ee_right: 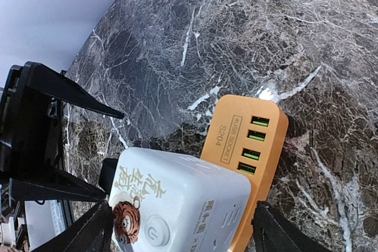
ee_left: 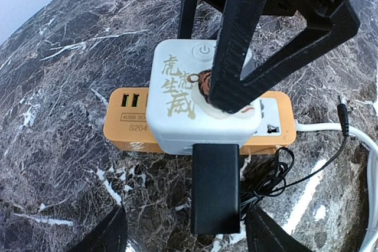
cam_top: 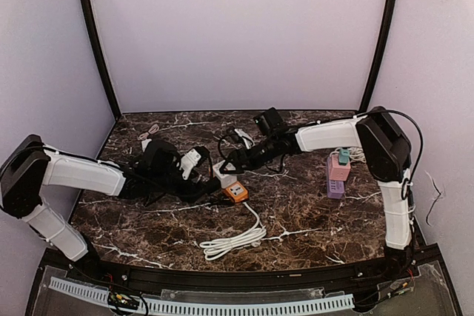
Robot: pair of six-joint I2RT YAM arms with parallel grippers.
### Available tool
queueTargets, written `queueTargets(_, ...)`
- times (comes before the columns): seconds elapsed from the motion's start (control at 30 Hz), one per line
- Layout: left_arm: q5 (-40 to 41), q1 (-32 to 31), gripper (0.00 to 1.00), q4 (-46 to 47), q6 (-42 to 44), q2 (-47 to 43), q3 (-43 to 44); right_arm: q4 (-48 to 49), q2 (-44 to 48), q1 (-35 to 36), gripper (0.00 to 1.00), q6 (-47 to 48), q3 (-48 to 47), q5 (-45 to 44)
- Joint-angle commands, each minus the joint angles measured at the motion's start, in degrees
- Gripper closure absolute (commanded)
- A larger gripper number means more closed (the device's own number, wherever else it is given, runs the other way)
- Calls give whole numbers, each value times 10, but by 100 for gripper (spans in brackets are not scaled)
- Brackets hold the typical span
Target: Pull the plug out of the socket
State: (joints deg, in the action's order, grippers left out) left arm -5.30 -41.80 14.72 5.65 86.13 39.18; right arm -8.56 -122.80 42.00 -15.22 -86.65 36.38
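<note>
Sitting on the orange socket strip (ee_left: pixel 127 125), the white cube plug (ee_left: pixel 177 116) lies between the right fingers (ee_right: pixel 88 234), which stand spread on either side and are not closed on it. A black adapter (ee_left: pixel 215 187) juts from the cube's side, between the left fingers (ee_left: pixel 112 231), likewise spread and apart from it. The strip rests on the marble table (cam_top: pixel 311 212). Its white cable (cam_top: pixel 233 240) is coiled nearer the arm bases than either pair of fingers.

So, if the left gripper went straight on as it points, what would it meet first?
Most likely the black plug, right between its fingers, seated in the white socket cube.
</note>
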Motion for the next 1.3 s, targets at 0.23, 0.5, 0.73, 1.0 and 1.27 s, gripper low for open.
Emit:
queueTargets(0.23, 8, -8, 43, -19, 45, 61, 51, 1, -18, -1, 24, 14, 65, -34)
queueTargets(0.5, 28, -10, 53, -46, 51, 60, 53, 17, -11, -6, 28, 13, 88, -33)
queueTargets(0.73, 39, -17, 76, -75, 57, 40, 50, 19, -14, -12, 31, 16, 94, -36)
queueTargets(1.0, 46, -17, 91, -95, 41, 12, 31, 28, -20, -17, 40, 19, 106, -36)
queueTargets(1.27, 62, -17, 92, -102, 30, 17, 23, 28, -19, -16, 39, 27, 113, -40)
